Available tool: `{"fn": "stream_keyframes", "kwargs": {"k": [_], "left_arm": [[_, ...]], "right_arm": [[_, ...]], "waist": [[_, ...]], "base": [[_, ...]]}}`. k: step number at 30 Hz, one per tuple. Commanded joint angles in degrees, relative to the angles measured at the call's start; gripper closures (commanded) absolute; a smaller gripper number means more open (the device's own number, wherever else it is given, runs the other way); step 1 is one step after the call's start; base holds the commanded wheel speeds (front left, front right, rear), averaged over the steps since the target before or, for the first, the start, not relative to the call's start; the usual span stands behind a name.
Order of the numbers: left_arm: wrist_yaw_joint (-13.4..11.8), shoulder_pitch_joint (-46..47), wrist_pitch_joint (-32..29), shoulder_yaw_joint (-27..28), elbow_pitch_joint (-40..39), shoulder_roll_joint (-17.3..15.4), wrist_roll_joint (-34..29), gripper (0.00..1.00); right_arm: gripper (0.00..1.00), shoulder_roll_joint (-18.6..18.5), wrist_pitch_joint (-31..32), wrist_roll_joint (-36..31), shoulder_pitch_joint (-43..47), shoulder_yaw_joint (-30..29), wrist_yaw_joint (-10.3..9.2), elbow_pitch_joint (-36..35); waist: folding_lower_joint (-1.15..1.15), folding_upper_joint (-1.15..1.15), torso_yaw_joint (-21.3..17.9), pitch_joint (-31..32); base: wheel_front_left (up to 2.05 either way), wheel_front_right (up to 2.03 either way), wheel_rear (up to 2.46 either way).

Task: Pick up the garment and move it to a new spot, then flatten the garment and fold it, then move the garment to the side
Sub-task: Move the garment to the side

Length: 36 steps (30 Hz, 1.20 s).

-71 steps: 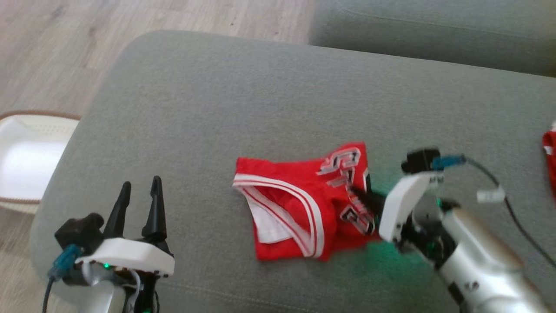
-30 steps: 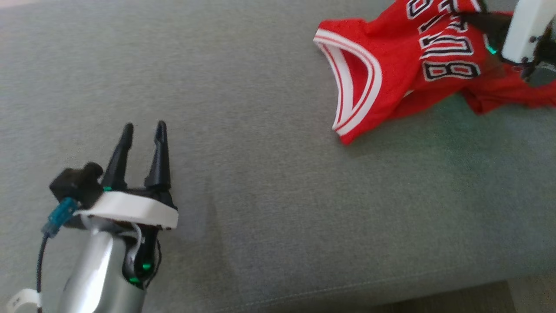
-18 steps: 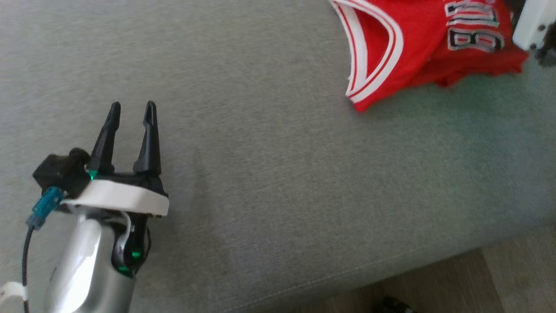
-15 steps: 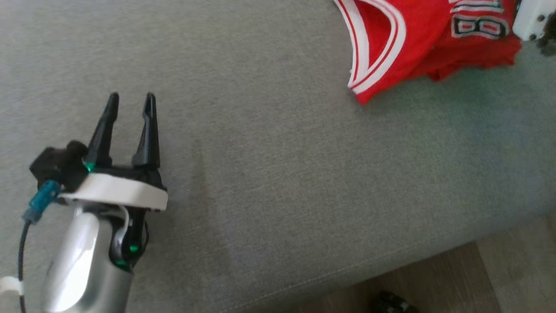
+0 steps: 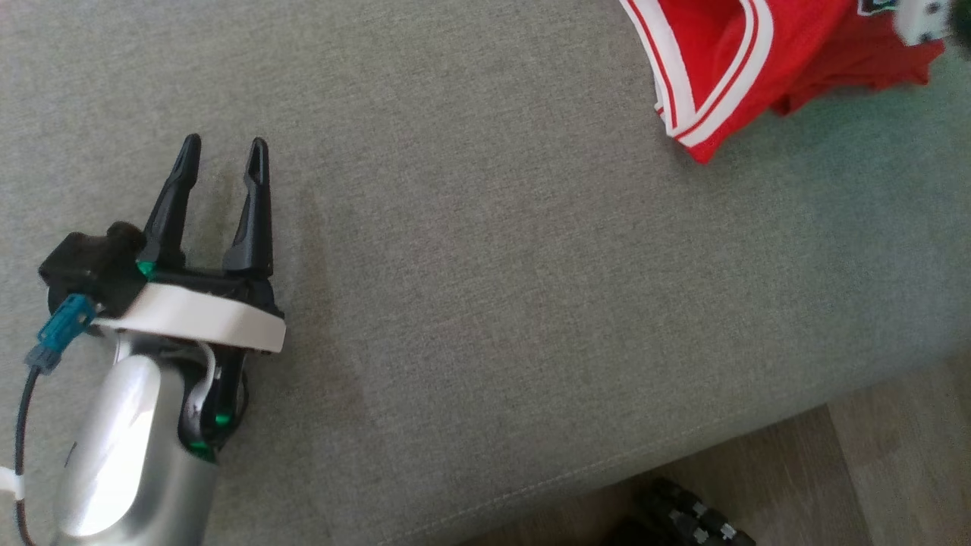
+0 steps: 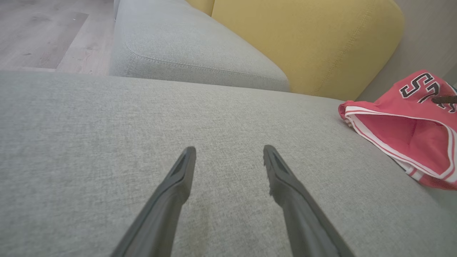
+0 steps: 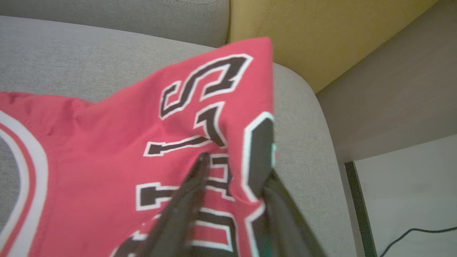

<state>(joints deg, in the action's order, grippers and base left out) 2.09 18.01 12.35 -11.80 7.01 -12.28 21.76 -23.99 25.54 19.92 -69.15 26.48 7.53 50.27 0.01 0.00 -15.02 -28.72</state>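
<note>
Right claw (image 7: 234, 167) first: my two dark fingers stand parted, not pinched, and the red basketball jersey (image 7: 107, 142) lies right across them. One finger (image 7: 185, 200) rests on top of the black-and-white lettering; the tip of the other is tucked under a fold of the red cloth. So the cloth touches both fingers and drapes over one, and there's a clear gap between them.

Over to my left claw (image 5: 224, 144): wide apart, nothing between the fingers, hovering low over bare grey upholstery, well apart from the jersey.

The jersey itself sits crumpled on the grey sofa seat (image 5: 493, 265), out at my right, close to the seat's rounded corner. One white-and-red striped opening gapes toward my left claw, and the lettered part is bunched up at my right fingers.

Now the room. A mustard-yellow back cushion (image 6: 303, 39) rises behind the seat, with a second grey seat cushion (image 6: 185, 53) beside it. Pale wood floor (image 5: 872, 470) shows past the seat's front edge, and something dark (image 5: 683, 516) lies on it; I can't make out what. Off the sofa's end, a thin black cable (image 7: 421, 235) trails over a white surface.
</note>
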Motion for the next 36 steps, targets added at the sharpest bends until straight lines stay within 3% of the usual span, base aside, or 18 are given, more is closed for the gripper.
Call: {"fn": "stream_keyframes", "kwargs": {"k": [1, 10, 17, 28, 36], "left_arm": [[0.07, 1.74, 0.17, 1.89, -1.71, -1.14, -0.08, 0.0], [-0.01, 0.71, 1.11, 1.77, 0.19, -0.12, 0.75, 0.0], [-0.73, -2.0, 2.12, 2.78, 1.49, 1.35, 1.49, 0.0], [-2.47, -7.09, 2.53, 6.06, 0.22, 1.11, 1.81, 0.0], [-3.58, -11.08, 2.59, 7.23, -0.01, 1.6, 2.23, 0.0]], "right_arm": [[0.0, -0.13, -1.15, -1.17, -0.8, -0.78, -0.04, -1.25], [0.0, 0.75, -4.43, -7.28, 0.79, -3.76, -0.04, -0.98], [0.0, 2.42, -10.87, -6.41, 6.14, -5.84, -0.04, -7.67], [0.0, 6.26, -22.92, -3.04, 26.78, -10.6, -0.04, -23.91], [0.0, 9.61, -30.5, -2.41, 43.14, -14.68, -0.04, -31.09]], "waist": [[-0.01, 0.0, 0.16, 0.54], [-0.01, 0.0, 1.36, 5.83], [-0.01, 0.0, 3.72, 13.31], [-0.01, 0.0, 9.51, 23.45], [-0.01, 0.0, 13.12, 27.88]], "base": [[0.0, 0.0, 0.0], [0.0, 0.0, 0.0], [0.0, 0.0, 0.0], [0.0, 0.0, 0.0], [0.0, 0.0, 0.0]]}}
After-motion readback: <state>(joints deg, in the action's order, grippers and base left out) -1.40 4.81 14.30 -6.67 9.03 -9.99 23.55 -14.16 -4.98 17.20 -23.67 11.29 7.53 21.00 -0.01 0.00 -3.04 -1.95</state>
